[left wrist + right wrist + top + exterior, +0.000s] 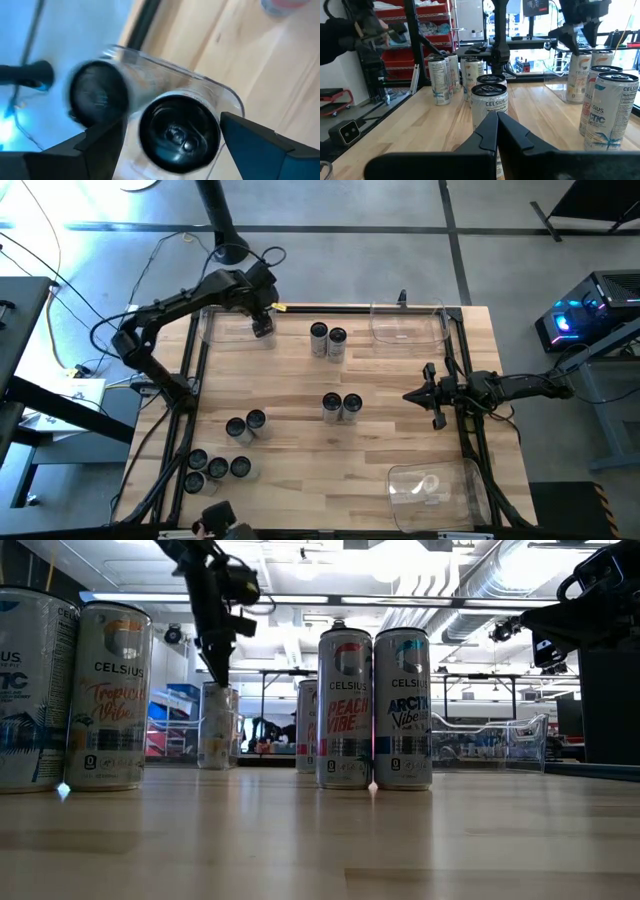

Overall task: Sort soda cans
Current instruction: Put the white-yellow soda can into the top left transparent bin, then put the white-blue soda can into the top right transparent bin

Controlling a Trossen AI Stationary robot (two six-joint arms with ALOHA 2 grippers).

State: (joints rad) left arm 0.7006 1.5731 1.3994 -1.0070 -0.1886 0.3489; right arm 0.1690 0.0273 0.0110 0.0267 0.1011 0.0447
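Soda cans (342,407): upright in pairs and a cluster across the table; two standing in the far-left bin (225,327).
Left gripper (263,327): above one of those cans, fingers apart, nothing clamped.
Right gripper (414,396): idle at right edge, fingers together.
Handling: probably rigid, smooth, slippery, tall, tippable.
Grip point: mid-wall, across the diameter.

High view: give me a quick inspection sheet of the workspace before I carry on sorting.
Surface: wooden table, three clear bins on it.
Job's things: ten soda cans upright in loose groups; two more cans stand in the far-left bin.
Clutter: nothing seen.
Claws: left claw open around one binned can; right claw shut, idle at the table's right side.
Cables: cables loop on the floor left of the table.
Surroundings: lit machine at right.
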